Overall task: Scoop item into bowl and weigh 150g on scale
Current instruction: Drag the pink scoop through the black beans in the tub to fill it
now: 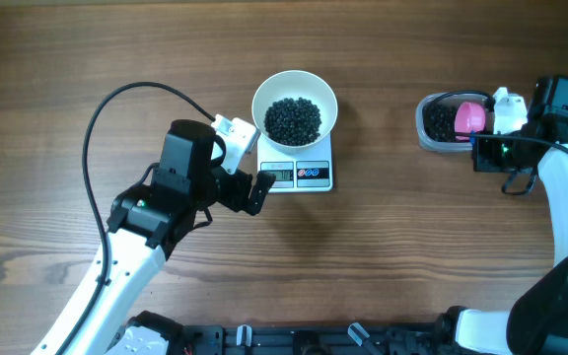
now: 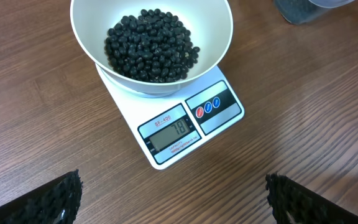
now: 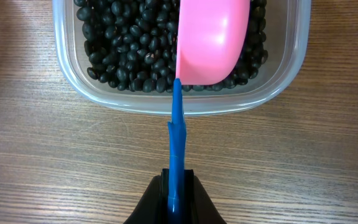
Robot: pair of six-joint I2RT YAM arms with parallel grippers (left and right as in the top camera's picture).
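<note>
The white bowl (image 1: pixel 261 99) stands on the white scale (image 1: pixel 309 175) with a heap of black beans (image 1: pixel 293 119) inside. From the left wrist, the beans (image 2: pixel 151 45) fill the bottom of the bowl (image 2: pixel 219 37), and the display of the scale (image 2: pixel 174 134) seems to read 78. My left gripper (image 1: pixel 248 163) hangs open just left of the scale, its fingertips (image 2: pixel 61 199) wide apart over bare wood. My right gripper (image 3: pixel 176 190) is shut on the blue handle of a pink scoop (image 3: pixel 213 40), which rests in a clear tub (image 3: pixel 67 68) of beans (image 3: pixel 123 43).
The clear tub (image 1: pixel 427 133) sits at the far right of the wooden table, with the pink scoop (image 1: pixel 469 116) and my right gripper (image 1: pixel 481 148) at it. A black cable (image 1: pixel 97 128) loops over the table left of the left arm.
</note>
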